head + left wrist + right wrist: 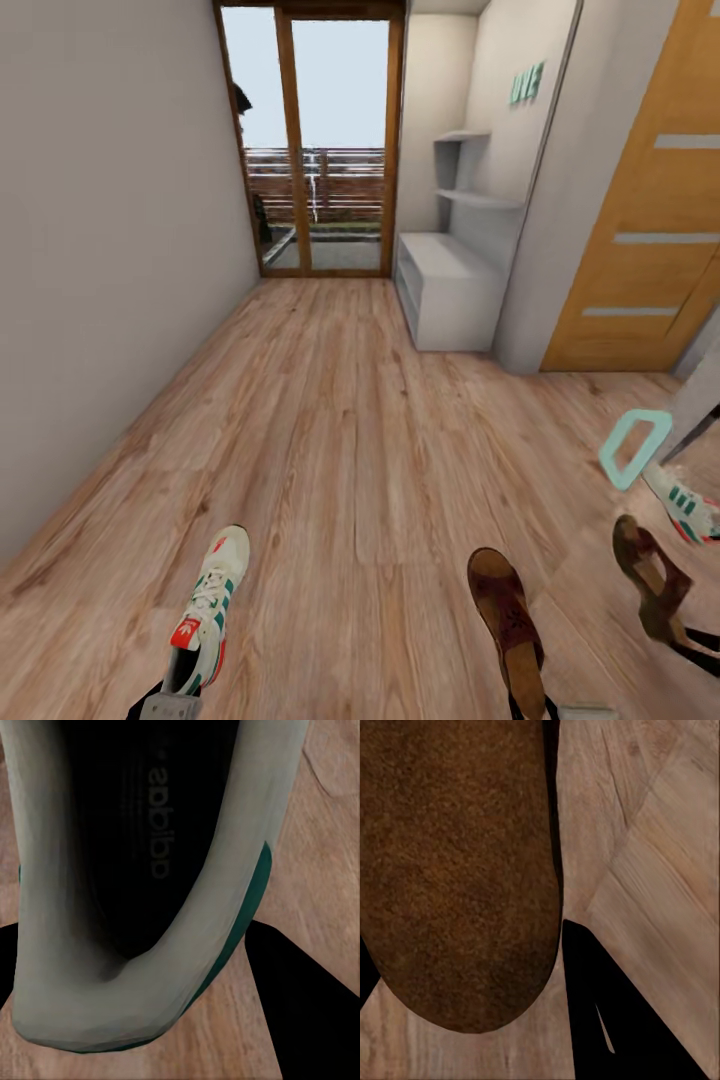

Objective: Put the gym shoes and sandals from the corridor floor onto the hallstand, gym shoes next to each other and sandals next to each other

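Head view: sneaker (208, 615) held at heel by L gripper (170, 700), sandal (508, 625) by R gripper (535, 705); jaws clamped. 2nd sandal (655, 585) and sneaker (685, 505) seen on floor (350, 450) at right; rack (450, 285) well ahead.

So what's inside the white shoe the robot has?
Looking into the gym shoe from the left wrist view, there is a dark insole with printed lettering. It looks empty, but the toe end is too dark to see into.
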